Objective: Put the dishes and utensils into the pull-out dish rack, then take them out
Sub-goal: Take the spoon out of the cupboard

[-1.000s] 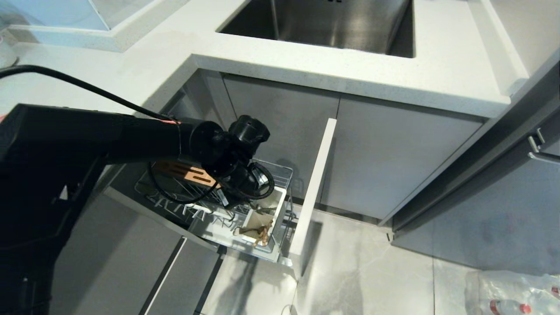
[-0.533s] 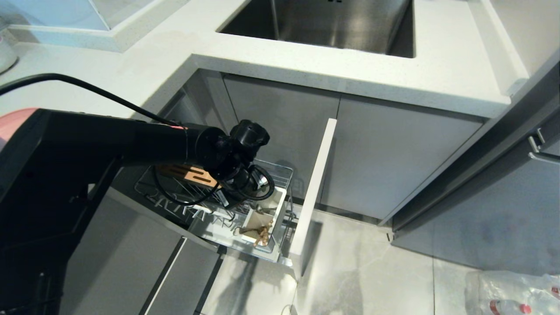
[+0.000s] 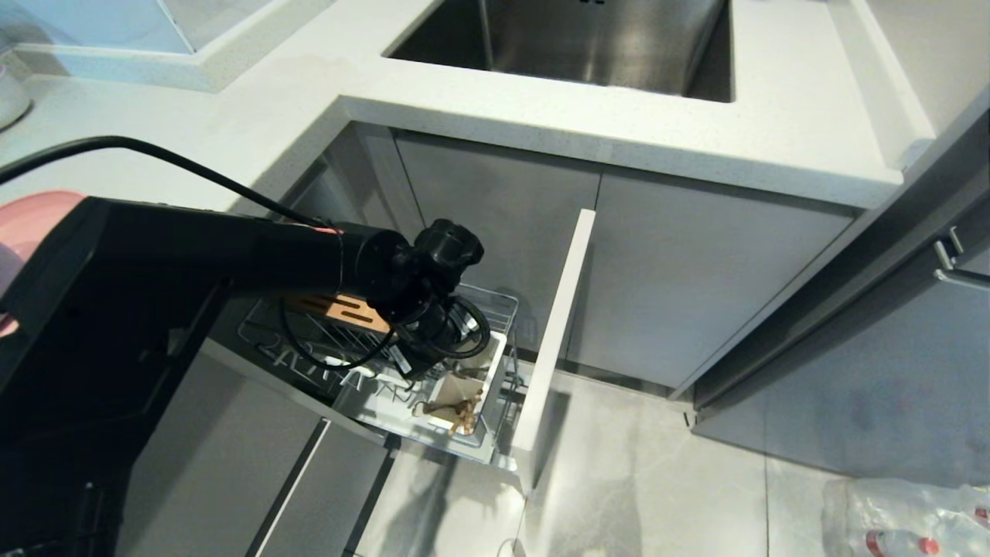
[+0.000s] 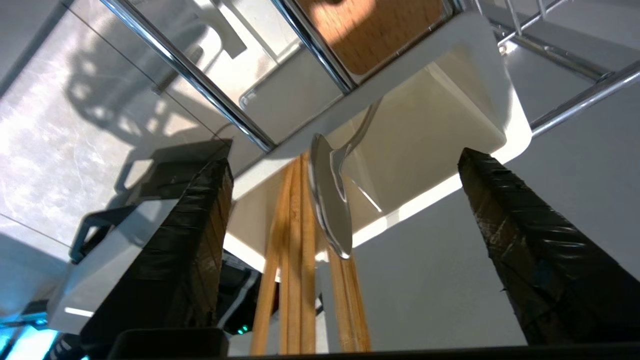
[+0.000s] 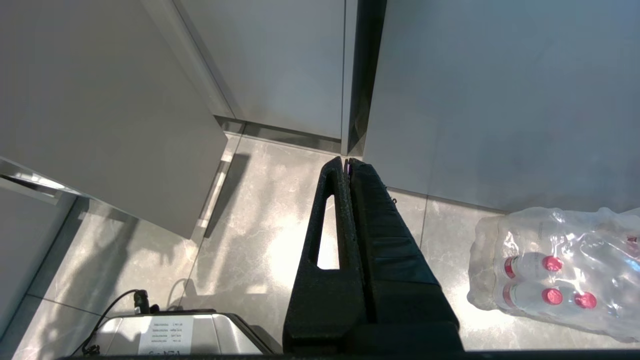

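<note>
While poised nose-down over the pull-out dish rack (image 3: 309, 340), gapes wide: left gripper (image 4: 344, 160), black taped fingers (image 4: 185, 240) far apart, clamped on nothing. Between those fingers, touching neither: the chopsticks (image 4: 295, 240) and the silver utensil (image 4: 327, 200), standing together in the white utensil cup (image 4: 480, 60). Chopsticks upright, tops reaching towards the wrist, closer to one finger than to the other but clear of it. Silver utensil just beside them, broad end up, thin handle slanting down into the cup. Open air on both sides between the utensils and the finger pads.

From the head view: left arm stretched out from the left and bent down at the wrist, hiding the gripper's own fingers and much of the rack's middle. Cup at the rack's end nearest the front panel (image 3: 553, 333), just beside it, with the utensil tops poking out right under the wrist. Wooden strip (image 3: 348, 309) farther back among the chrome wires, partly covered by the arm. Rack drawn out below the counter (image 3: 541, 116) and the sink (image 3: 588, 39). Pink plate (image 3: 31, 224) up on the counter at the far left, mostly hidden behind the arm, well apart from the rack and from the gripper.

Right gripper (image 5: 346, 162) hanging over the tiled floor (image 5: 260, 240), fingers pressed together, nothing between them; a wrapped pack of bottles (image 5: 550, 265) lying near it on the floor.
</note>
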Controlling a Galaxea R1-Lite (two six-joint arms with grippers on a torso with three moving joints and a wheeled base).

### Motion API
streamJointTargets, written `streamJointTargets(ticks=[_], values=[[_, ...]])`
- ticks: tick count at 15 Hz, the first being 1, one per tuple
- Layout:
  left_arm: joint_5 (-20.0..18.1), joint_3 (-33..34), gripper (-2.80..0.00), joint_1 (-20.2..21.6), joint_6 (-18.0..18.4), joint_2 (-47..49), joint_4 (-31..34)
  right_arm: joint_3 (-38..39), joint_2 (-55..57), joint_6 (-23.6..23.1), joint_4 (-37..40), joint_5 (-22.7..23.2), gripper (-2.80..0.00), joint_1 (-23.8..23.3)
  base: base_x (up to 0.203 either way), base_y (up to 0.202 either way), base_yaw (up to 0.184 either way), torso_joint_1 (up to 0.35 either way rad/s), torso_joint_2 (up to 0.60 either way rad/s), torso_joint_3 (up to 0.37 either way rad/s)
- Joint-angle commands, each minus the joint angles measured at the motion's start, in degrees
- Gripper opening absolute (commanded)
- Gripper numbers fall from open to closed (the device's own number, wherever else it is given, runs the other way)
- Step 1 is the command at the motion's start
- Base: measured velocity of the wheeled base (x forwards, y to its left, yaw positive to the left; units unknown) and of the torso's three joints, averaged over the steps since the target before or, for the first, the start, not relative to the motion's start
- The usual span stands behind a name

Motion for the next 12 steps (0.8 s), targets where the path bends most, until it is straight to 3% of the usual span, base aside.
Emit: streamJointTargets(ticks=[1,5,12], values=[[-0.1,-0.3,0.00,-0.1,-0.5,1.0,0.2,0.0,0.0,0.0,0.0,0.0,-2.80,0.0,0.000,0.000,0.000,0.000,0.00,0.000],[-1.8,-0.6,0.00,-0.2,-0.7,2.5,-0.2,0.0,0.0,0.0,0.0,-0.1,-2.80,0.0,0.000,0.000,0.000,0.000,0.00,0.000],[-1.5,-1.6,0.00,-0.1,-0.4,4.1,-1.2,0.0,0.0,0.0,0.0,0.0,-2.80,0.0,0.000,0.000,0.000,0.000,0.00,0.000]])
